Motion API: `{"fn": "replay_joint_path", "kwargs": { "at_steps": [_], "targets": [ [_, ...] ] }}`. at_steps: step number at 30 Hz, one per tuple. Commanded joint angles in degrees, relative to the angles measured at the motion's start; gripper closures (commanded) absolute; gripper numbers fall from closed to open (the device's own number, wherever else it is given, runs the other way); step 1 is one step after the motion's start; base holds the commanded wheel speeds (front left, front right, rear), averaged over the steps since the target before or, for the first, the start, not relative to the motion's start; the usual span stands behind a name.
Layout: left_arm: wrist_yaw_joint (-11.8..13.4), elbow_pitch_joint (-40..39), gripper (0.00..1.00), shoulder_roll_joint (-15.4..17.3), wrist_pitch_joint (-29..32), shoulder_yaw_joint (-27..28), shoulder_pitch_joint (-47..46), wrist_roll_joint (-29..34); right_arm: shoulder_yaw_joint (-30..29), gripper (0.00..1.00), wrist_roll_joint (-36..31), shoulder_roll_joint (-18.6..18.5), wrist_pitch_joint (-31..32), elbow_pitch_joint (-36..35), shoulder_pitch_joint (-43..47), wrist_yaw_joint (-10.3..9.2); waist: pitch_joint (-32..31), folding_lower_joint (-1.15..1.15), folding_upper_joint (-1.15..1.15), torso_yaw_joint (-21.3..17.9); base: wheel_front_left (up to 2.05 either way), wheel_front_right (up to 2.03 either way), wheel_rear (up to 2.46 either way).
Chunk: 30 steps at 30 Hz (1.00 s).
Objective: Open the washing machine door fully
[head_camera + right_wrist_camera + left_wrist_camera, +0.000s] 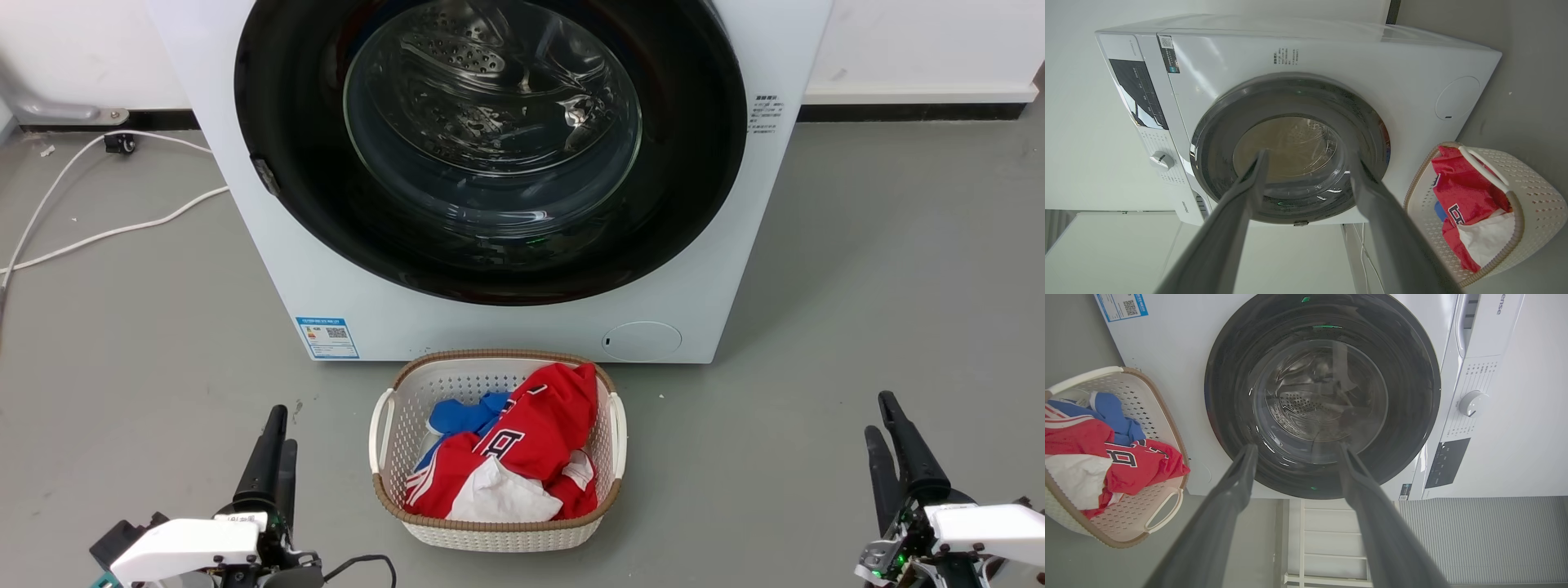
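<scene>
The washing machine door (490, 163) is a wide glossy black ring around a bulging glass bowl, and it lies flat against the white machine front. A small catch (265, 175) sits on its left rim. My left gripper (283, 426) hovers well above the floor at the lower left, far short of the machine, fingers pointing at it. In the left wrist view it (1296, 448) is open and empty, with the door (1323, 404) ahead. At the lower right my right gripper (879, 413) is equally far back. It (1309, 155) is open and empty, facing the door (1290, 143).
A white laundry basket (498, 531) holding red, blue and white clothes stands on the grey floor right before the machine, between my two grippers. White cables (106, 233) trail over the floor at the left. A small round white flap (641, 340) sits low on the machine front.
</scene>
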Motion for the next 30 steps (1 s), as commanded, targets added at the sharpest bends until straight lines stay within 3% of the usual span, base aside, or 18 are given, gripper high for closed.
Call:
{"fn": "replay_joint_path", "kwargs": {
  "at_steps": [1, 20, 30],
  "targets": [
    [0.3, -1.9, 0.00, 0.2, -0.9, 0.4, -0.6, 3.0, -0.5, 0.00, -3.5, -0.2, -0.9, -2.0, -0.4, 0.06, 0.0, 0.00, -0.01, 0.0, 0.00, 0.00, 0.00],
    [6.3, -9.0, 0.00, 0.2, -5.3, -3.2, 0.7, 27.5, 0.5, 0.00, -28.9, -0.1, -5.2, -11.0, 1.7, 0.08, 0.3, 0.00, -0.01, 0.1, 0.00, 0.00, 0.00],
    [8.2, -10.7, 0.00, 0.5, -7.4, -5.9, 1.5, 39.2, 2.2, 0.00, -43.2, -0.1, -7.3, -14.4, 3.3, 0.09, 0.2, 0.00, -0.01, 0.2, 0.00, 0.00, 0.00]
  ]
}}
